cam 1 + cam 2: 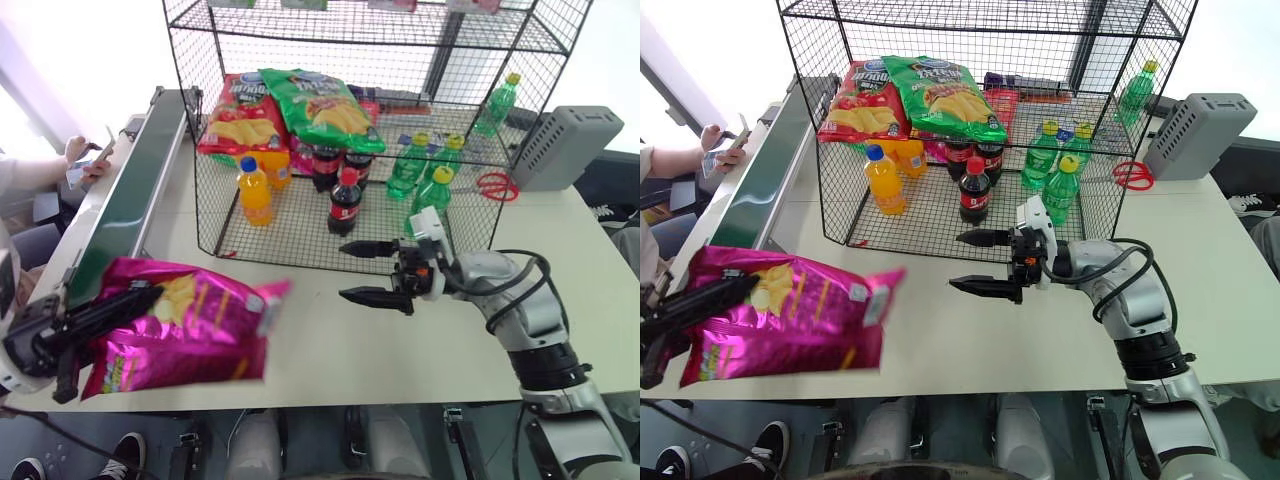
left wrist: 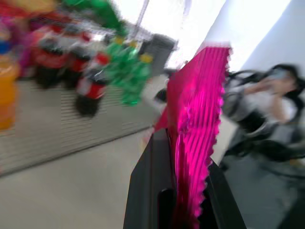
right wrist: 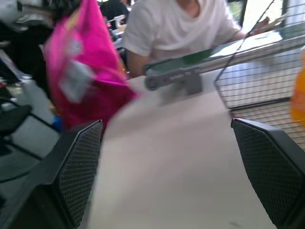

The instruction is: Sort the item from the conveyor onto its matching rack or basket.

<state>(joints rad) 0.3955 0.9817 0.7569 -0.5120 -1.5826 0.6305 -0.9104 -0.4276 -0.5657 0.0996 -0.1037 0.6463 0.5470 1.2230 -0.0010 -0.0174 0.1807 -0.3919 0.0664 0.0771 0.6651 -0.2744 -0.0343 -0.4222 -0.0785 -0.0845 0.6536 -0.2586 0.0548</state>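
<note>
Magenta-pink crisp bag (image 1: 185, 330) is being gripped by the left gripper (image 1: 135, 300), whose black fingers (image 2: 152, 191) are being pressed shut on the bag's crimped edge, so that the bag is being held between the jaws above the white table (image 1: 400, 350), just beside the near end of the dark-green conveyor (image 1: 125, 195). Well apart from it, the right gripper (image 1: 372, 271) is being held with its jaws spread wide and nothing between them, just in front of the black wire rack (image 1: 300, 140), in which crisp bags and bottles are being stored.
</note>
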